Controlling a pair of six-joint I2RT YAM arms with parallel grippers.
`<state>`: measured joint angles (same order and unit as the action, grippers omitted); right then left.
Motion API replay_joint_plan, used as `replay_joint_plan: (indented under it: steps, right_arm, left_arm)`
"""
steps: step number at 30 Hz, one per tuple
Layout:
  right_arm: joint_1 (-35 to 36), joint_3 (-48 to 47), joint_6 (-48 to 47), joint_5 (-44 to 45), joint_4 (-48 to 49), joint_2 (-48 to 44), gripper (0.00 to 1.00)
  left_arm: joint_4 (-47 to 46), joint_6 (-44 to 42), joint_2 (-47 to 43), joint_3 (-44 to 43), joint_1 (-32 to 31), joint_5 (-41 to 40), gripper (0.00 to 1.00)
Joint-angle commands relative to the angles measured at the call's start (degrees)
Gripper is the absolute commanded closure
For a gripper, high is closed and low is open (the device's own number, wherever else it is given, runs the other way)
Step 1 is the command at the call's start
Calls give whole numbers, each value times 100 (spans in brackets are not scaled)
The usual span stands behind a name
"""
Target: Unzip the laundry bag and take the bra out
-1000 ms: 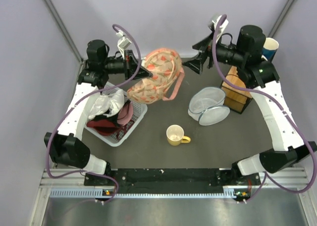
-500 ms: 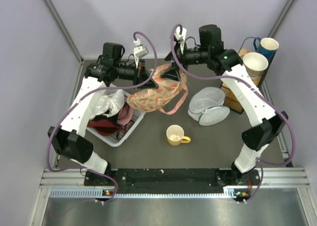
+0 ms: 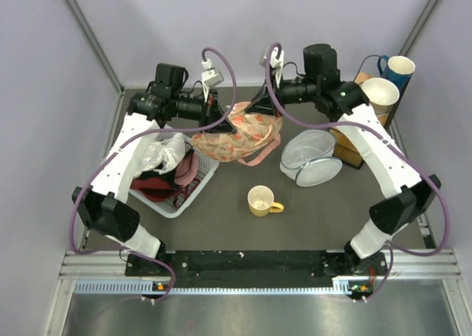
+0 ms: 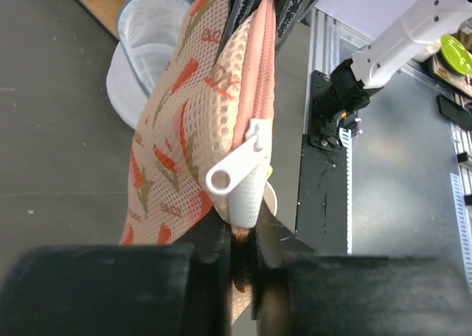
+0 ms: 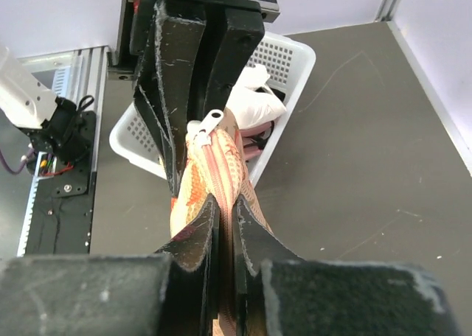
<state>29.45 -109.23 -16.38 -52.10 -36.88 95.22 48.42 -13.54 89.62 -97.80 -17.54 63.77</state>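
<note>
Zip on the peach-pink mesh laundry bag with little red prints looks fully closed to me, white zipper pull parked at one end, so basically nothing's done: unzipping and pulling the bra out are both left. It's in the upper middle of the overhead frame, strung edge-up between the arms, fabric slack and bulgy. Left gripper is pinched on its edge right under the pull, and right gripper is clamped on the same edge just past the pull.

Your left gripper points toward 3 o'clock and your right gripper toward 9, both pinched tight on the laundry bag.
</note>
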Motion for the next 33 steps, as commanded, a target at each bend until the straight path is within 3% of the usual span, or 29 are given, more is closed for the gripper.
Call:
replay_joint_plan:
  steps: [1,5,7,8,11,12,14,18,22,25,32,33]
  right_arm:
    - [-19,735,336,296,752,-864,100]
    - [-106,1280,741,200,1358,-1260,100]
    - [-298,1509,1222,-229,1989,-1479,100]
    - [-352,1745,1399,-379,2210,-1550,100]
    - [-624,2185,2251,-801,3237,-1717,100]
    - [-677,2291,2488,-1037,3588,-1735,100]
    - [-800,2511,3157,-1249,4468,-1744,100]
    - [-827,2512,3527,-1548,4848,-1638,100]
    - [-827,2512,3756,-1611,5042,-1559,100]
    - [-827,2477,3826,-1637,5068,-1498,100]
    - [-827,2485,3958,-1584,5130,-1392,100]
    - [-827,2486,3993,-1584,5217,-1383,100]
  left_arm:
    - [-868,386,-331,-249,101,513,75]
    - [-2009,1297,-612,199,391,1109,19]
    - [-2956,1974,-876,839,671,1409,13]
    - [-4310,2944,-972,1172,760,1654,6]
    - [-7397,4993,-1149,2211,972,1849,4]
    - [-7618,5228,-1053,2282,963,1867,3]
    - [-7751,5405,-956,2327,919,1859,1]
    - [-7647,5239,-929,2310,849,1579,1]
    - [-6324,4213,-780,1809,700,1297,1]
    - [-6091,3912,-596,1589,576,1269,1]
    - [-6829,4518,-446,1668,234,1559,1]
    - [-6846,4518,-446,1676,173,1577,5]
